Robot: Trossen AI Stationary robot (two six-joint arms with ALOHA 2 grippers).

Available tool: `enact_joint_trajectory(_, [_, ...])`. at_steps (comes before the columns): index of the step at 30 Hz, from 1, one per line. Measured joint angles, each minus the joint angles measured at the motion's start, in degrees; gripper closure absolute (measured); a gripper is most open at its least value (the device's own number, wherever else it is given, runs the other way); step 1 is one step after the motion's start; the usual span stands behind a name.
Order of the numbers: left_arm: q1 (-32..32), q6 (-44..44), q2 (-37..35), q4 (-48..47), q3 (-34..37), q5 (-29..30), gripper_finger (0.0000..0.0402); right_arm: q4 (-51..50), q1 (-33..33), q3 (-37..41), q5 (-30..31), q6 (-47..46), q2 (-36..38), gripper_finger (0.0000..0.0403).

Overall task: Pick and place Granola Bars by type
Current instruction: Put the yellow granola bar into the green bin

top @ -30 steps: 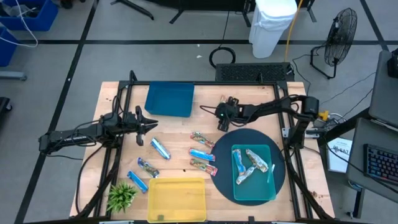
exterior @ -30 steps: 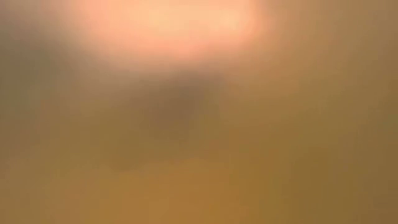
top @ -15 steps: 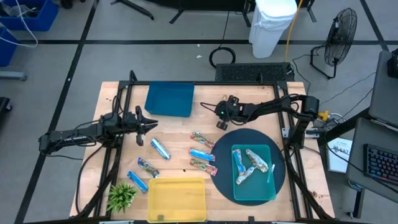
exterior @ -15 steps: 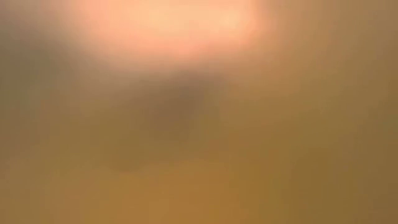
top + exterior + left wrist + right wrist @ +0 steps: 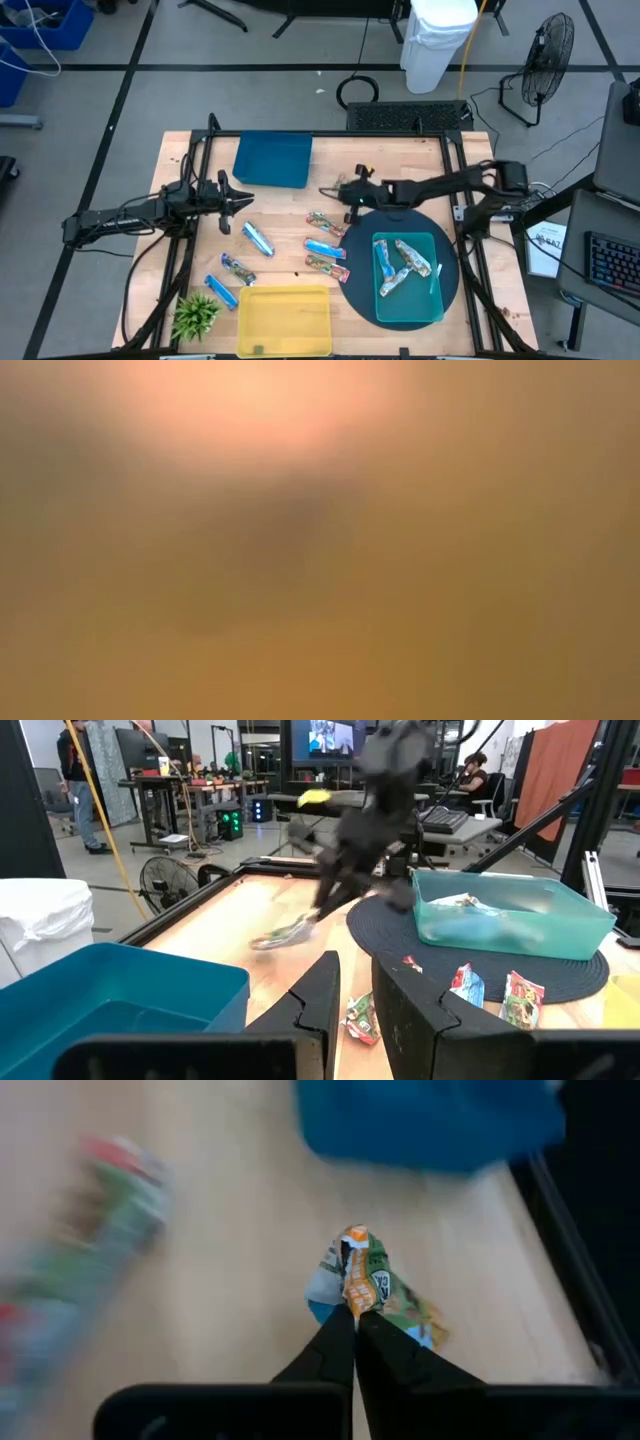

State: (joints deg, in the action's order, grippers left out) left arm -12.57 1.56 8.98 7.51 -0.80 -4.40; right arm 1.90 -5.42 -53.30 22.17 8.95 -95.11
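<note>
Jaws first: the left gripper (image 5: 237,197) has its fingers parted a little with nothing between them, hanging over bare wood on the left side of the table (image 5: 290,200), just below the dark blue tray (image 5: 273,160). Meanwhile the right gripper (image 5: 340,193) is pinched fully shut on a green-and-orange granola bar (image 5: 368,1285), held by one crumpled end of its wrapper, out over the middle of the table right of that blue tray.

Going across from the left: a little green plant (image 5: 195,314) sits at the near left corner, with a blue-silver bar (image 5: 221,291) right beside it. Next to those is the empty yellow tray (image 5: 286,320). Above it lie a multicoloured bar (image 5: 238,268) and another blue-silver one (image 5: 258,238). Mid-table there's a loose cluster of three bars (image 5: 326,245), just left of the round dark mat (image 5: 400,265). On that mat stands the teal tray (image 5: 437,300), and it has several bars (image 5: 405,262) piled inside.

That low camera is showing nothing but an orange blur, so no help there.
</note>
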Motion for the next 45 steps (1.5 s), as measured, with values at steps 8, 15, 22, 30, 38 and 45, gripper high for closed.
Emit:
enact_joint_trajectory(8, [0.0,0.0,0.0,0.0,0.0,0.0,0.0332,-1.3,14.7,0.0,0.0,-1.7,13.9,0.0403])
enact_joint_trajectory(15, [0.0,0.0,0.0,0.0,0.0,0.0,0.0332,-7.7,29.2,0.0,0.2,-5.1,25.2,0.0403])
enact_joint_trajectory(22, [0.0,0.0,0.0,0.0,0.0,0.0,0.0332,-16.0,41.8,0.0,1.8,-11.8,32.1,0.0403])
enact_joint_trajectory(30, [0.0,0.0,0.0,0.0,0.0,0.0,0.0332,-24.4,50.3,0.0,2.1,-24.6,33.8,0.0403])
enact_joint_trajectory(38, [0.0,0.0,0.0,0.0,0.0,0.0,0.0332,-30.8,53.4,0.0,3.3,-34.9,33.8,0.0403])
enact_joint_trajectory(45, [0.0,0.0,0.0,0.0,0.0,0.0,0.0332,-33.7,55.8,0.5,-6.9,-50.8,33.8,0.0403])
